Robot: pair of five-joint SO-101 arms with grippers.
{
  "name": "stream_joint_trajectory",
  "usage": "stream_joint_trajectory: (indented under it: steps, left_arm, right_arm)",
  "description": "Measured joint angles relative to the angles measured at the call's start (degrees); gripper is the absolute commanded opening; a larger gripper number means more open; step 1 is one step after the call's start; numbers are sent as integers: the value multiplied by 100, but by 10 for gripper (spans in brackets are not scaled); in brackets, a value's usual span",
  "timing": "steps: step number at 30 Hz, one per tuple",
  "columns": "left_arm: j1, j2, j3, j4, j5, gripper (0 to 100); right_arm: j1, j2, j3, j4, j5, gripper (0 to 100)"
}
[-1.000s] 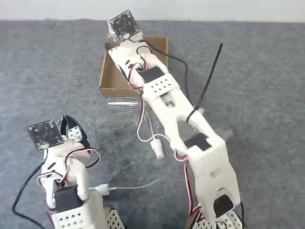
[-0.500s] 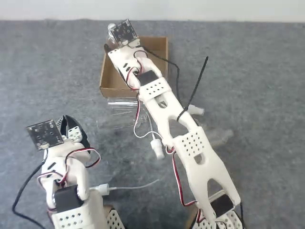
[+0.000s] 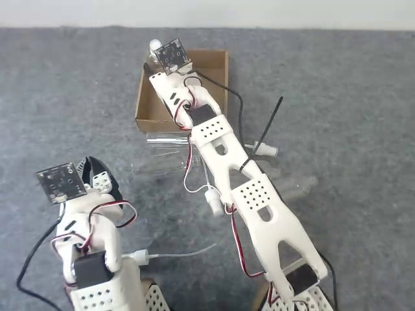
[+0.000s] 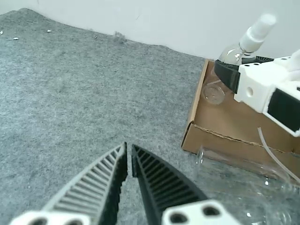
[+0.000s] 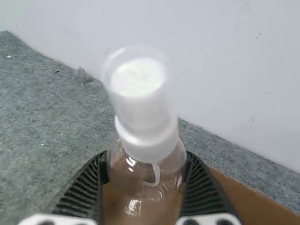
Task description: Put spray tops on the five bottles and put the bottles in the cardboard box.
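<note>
"Grey carpet right up to a white wall, and the cardboard box (image 3: 213,68) at the far side. How far along are they?"

"One bottle is about to go in, I'd say. The right gripper (image 5: 144,192) is clamped round a clear bottle (image 5: 143,159), neck up, with a white spray top (image 5: 138,89) fitted. It's being held at the box's far corner."

"Anything inside already?"

"There's a round clear thing (image 4: 213,92) by the box wall. It might be a bottle, but I can't tell."

"And the rest?"

"The lying bottles (image 3: 165,146) are on the carpet just in front of the box and to the right of the right arm, and I can't make out tops on any of them. The loose tops are scattered about. There's one with a tube (image 3: 214,201) beside the right arm, a long-tubed one (image 3: 139,256) by the left arm's base, and a third top (image 3: 264,149) on the right arm's other side."

"The left gripper (image 4: 129,150)?"

"Its fingers are all but together with nothing between them, and it hangs over bare carpet on the near side of the box."

"So most of the job is ahead."

"That's how I read it. There's fitting to do on those bottles, then boxing them."
</note>
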Motion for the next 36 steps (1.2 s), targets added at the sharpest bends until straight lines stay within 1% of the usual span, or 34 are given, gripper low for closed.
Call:
stream_joint_trajectory:
  steps: [9, 11, 14, 16, 28, 36]
  left_arm:
    - [0, 0, 0, 0, 0, 15]
    - [0, 0, 0, 0, 0, 15]
    - [0, 0, 0, 0, 0, 15]
    - [0, 0, 0, 0, 0, 15]
    - [0, 0, 0, 0, 0, 15]
    - [0, 0, 0, 0, 0, 15]
  right_arm:
    - [105, 0, 0, 114, 0, 12]
    - [105, 0, 0, 114, 0, 41]
    - [105, 0, 0, 114, 0, 125]
    - [105, 0, 0, 114, 0, 157]
    - [97, 0, 0, 105, 0, 162]
    - [35, 0, 53, -88, 0, 164]
